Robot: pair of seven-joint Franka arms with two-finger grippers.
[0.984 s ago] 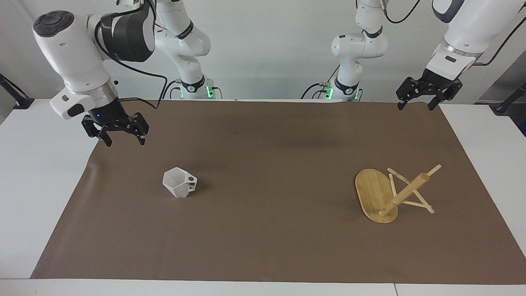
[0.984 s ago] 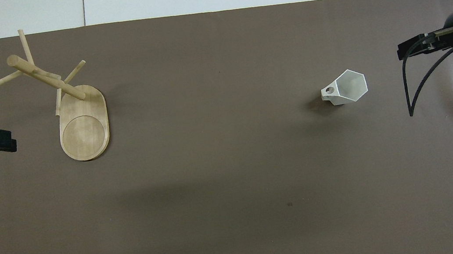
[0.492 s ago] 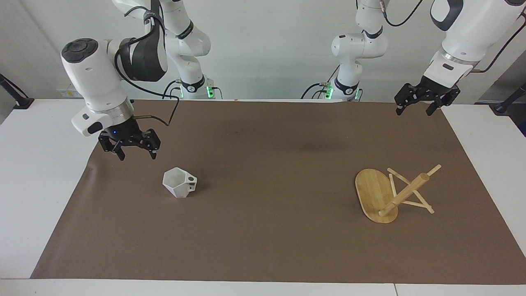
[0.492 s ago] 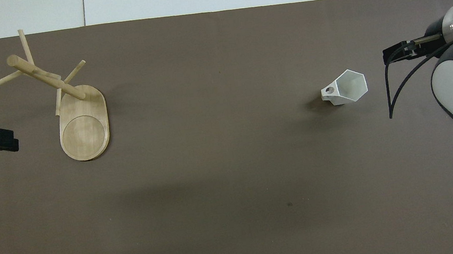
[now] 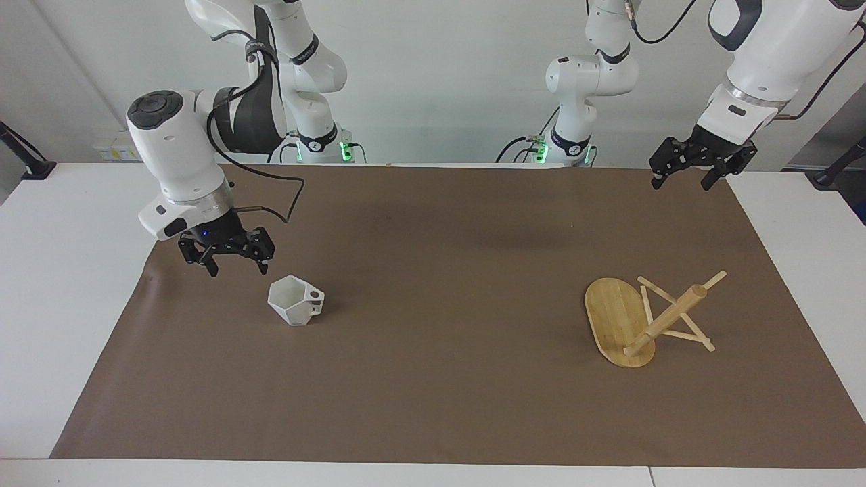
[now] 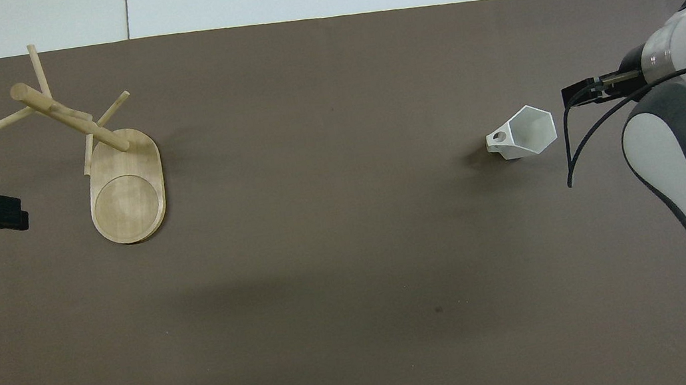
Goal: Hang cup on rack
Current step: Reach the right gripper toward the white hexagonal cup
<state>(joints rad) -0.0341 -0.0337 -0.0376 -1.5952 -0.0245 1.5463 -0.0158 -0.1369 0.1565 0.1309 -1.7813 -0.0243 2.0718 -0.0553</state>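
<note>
Right gripper (image 5: 234, 268) open, empty, just beside white faceted mug (image 5: 295, 301), frame left. Left gripper (image 5: 683, 178) open, empty, upper right. Bamboo mug tree (image 5: 619, 321) standing lower right.

White cup (image 5: 295, 300), light yellow-brown wooden rack (image 5: 626, 323) with fine stripes on its base, plain brown mat (image 5: 433, 379), white tabletop (image 5: 61, 270), white arms with black tools

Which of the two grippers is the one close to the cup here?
The right gripper, open, hovering just beside the cup. The left gripper, also open, waits at the other end of the table, up above the rack.
</note>
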